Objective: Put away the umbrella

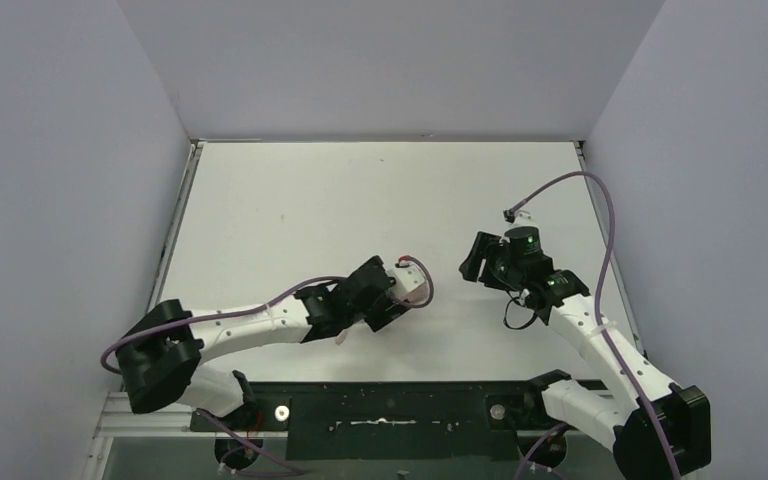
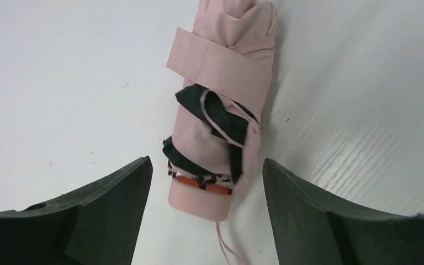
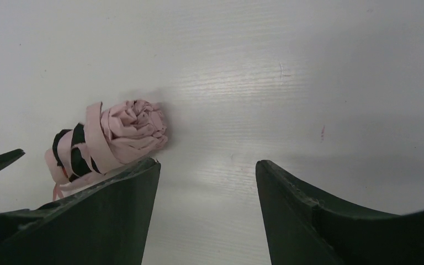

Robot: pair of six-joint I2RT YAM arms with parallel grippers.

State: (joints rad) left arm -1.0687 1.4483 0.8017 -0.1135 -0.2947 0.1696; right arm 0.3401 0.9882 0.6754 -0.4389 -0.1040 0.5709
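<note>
**Folded pink umbrella [image 2: 221, 110] down on the table [image 1: 310, 200]**

Lies rolled and strapped shut near the middle of the white tabletop, handle end between the wide-spread jaws of the left gripper [image 2: 205, 165], touching neither. Sits just left of the right gripper [image 3: 207, 165], likewise spread, holding nothing.

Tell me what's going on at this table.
Two robot arms are working on a small pink umbrella that lies on the white table. It is rolled up, with its strap wrapped round it. The left gripper is open over the handle end, one finger on each side with a gap on both sides, so it is not gripping. The right gripper is open too, over bare table, with the umbrella off to one side. Neither arm holds anything.
</note>
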